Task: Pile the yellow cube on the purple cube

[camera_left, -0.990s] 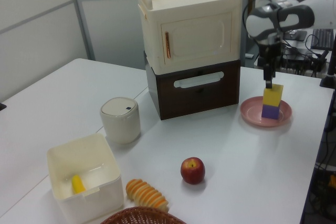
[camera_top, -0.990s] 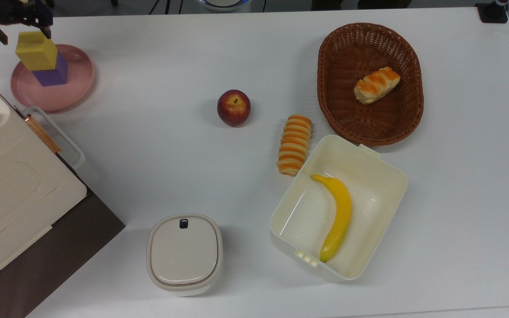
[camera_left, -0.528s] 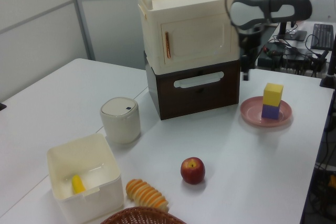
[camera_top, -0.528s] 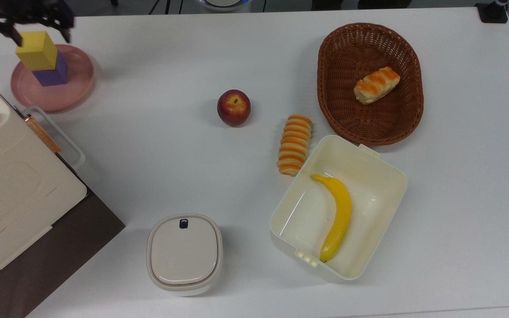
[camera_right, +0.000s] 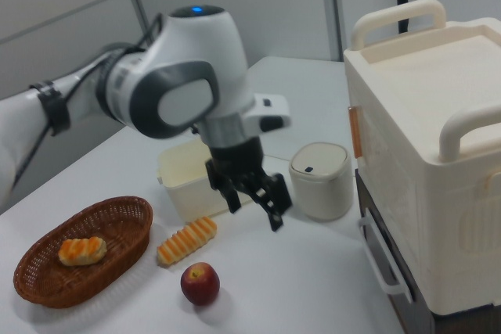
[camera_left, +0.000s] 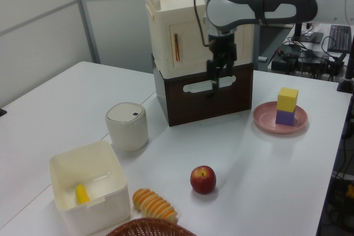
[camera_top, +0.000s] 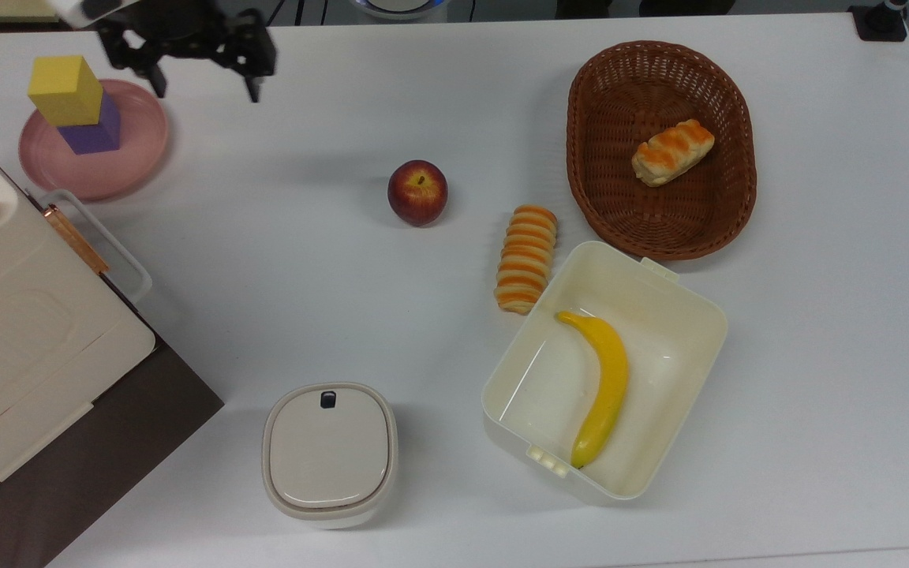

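Withdrawn gripper (camera_top: 202, 83), seemingly open; yellow cube (camera_top: 65, 80) tops purple cube (camera_top: 95, 128) on plate (camera_top: 135, 158).

Hand (camera_top: 206, 85) moved away from the yellow cube (camera_top: 65, 90), now well to the top view's right of the pink plate (camera_top: 139, 150), fingers spread and empty, in the left view shifted leftward, now before the brown drawer unit (camera_left: 206, 95)
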You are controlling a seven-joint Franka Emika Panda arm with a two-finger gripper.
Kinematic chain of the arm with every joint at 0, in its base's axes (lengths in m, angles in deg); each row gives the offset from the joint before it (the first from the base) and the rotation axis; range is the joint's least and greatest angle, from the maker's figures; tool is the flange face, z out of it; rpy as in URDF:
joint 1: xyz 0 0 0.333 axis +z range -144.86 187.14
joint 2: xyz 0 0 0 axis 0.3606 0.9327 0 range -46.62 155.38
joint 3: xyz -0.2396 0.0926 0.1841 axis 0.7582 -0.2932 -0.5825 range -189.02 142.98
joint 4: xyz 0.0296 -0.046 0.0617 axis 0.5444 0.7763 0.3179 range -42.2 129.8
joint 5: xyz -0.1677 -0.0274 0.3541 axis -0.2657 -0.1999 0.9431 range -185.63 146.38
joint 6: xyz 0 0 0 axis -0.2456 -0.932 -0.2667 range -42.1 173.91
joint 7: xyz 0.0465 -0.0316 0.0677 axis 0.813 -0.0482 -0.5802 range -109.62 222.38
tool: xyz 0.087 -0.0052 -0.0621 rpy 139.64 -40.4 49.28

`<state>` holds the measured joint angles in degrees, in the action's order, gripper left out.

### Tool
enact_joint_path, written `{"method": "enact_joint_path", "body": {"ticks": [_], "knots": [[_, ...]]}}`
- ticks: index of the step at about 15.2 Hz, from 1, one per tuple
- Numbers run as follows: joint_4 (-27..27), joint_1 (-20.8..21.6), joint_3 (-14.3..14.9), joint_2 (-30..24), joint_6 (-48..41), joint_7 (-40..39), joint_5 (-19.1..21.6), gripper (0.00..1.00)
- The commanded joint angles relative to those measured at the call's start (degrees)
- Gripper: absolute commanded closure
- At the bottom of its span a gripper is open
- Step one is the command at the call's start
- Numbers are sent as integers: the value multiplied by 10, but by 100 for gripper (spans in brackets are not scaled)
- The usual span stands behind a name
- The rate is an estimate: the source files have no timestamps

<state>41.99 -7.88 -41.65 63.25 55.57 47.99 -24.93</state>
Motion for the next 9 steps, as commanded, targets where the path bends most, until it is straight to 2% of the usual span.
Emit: {"method": "enact_joint_path", "body": {"ticks": [1, 3, 7, 9], "knots": [[-2, 50, 17, -22, -35, 55, 5, 0], [-1, 91, 46, -31, -46, 58, 5, 0], [-1, 192, 131, -43, -46, 60, 6, 0], [0, 214, 144, -46, -48, 60, 15, 0]]}}
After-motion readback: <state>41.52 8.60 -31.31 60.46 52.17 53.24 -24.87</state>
